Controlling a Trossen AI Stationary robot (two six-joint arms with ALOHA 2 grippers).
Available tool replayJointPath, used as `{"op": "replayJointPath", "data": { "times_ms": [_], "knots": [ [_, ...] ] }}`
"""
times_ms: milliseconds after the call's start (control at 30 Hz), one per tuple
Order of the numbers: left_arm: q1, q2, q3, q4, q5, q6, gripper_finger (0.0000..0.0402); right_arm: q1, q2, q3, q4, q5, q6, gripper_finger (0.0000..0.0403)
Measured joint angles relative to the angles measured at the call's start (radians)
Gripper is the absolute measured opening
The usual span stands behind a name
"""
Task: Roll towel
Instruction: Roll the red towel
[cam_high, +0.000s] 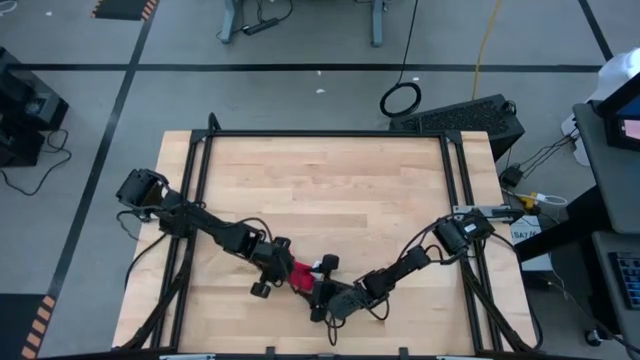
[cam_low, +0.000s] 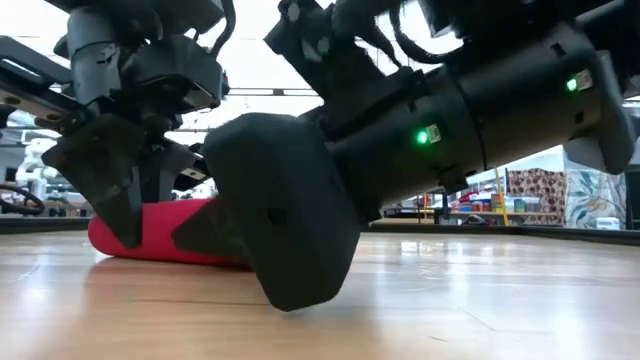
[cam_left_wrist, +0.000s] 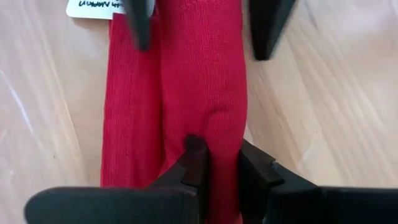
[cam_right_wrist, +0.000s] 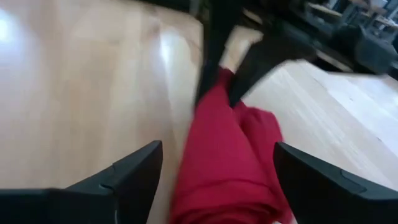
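Nearest us, our left gripper (cam_left_wrist: 217, 165) pinches one end of the rolled towel (cam_left_wrist: 199, 93) near the table's front edge, while our right gripper (cam_right_wrist: 217, 177) straddles the other end unclenched; we should squeeze evenly so the roll stays tight.

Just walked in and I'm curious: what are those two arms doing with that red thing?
They are rolling a red towel on the wooden table. The left end effector is pinched on one end of the narrow roll, while the right end effector, open wide, straddles the other end, near the table's front edge.
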Motion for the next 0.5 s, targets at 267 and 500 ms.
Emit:
{"op": "replayJointPath", "data": {
  "times_ms": [267,500],
  "knots": [
    [0.050,0.002,-0.001,0.004,0.093,0.021,0.0059,0.000,0.000,0.000,-0.026,-0.009,0.090,0.0279],
    [0.055,0.002,-0.001,0.005,0.098,0.013,0.0073,0.001,0.000,0.000,-0.030,-0.008,0.130,0.0172]
  ]
}}
